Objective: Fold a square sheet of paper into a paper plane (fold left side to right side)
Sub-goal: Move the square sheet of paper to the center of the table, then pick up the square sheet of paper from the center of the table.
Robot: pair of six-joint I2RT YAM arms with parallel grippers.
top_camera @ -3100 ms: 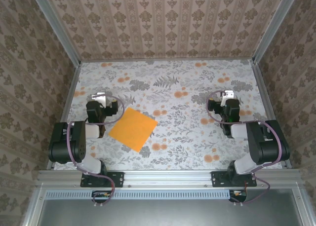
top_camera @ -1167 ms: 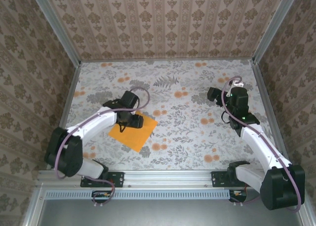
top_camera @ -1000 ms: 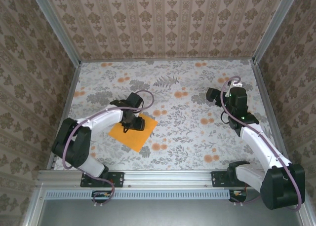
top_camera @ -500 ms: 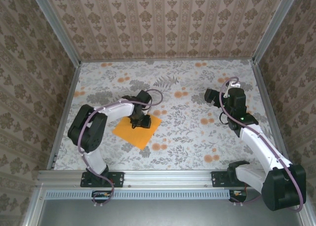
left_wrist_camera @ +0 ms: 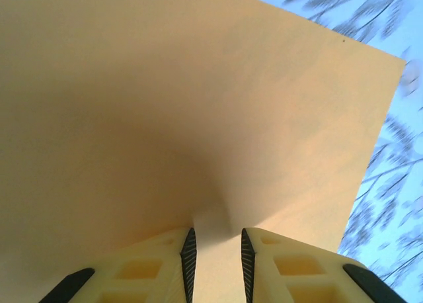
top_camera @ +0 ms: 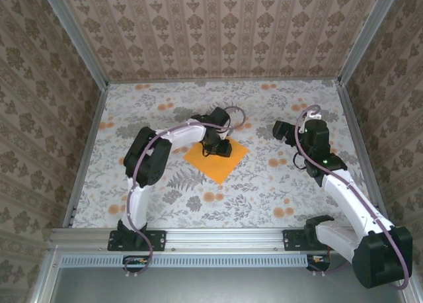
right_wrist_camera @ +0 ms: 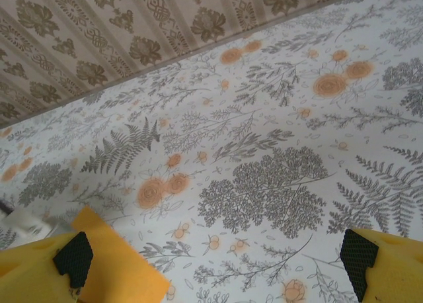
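While left gripper [left_wrist_camera: 215, 240] slides the square sheet of paper [top_camera: 223, 163], right gripper [top_camera: 281, 131] hangs open, right of it.

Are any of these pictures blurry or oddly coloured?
Left wrist view: the floral table beside the square sheet of paper is streaked with blur and tinted blue; a shadow darkens the paper near the jaws. Right wrist view: the pattern is sharp.

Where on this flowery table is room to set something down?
Free on the floral table: the strips by the back wall and the left wall. Crowded: the middle, left gripper on the square bright orange paper sheet, right gripper nearby.
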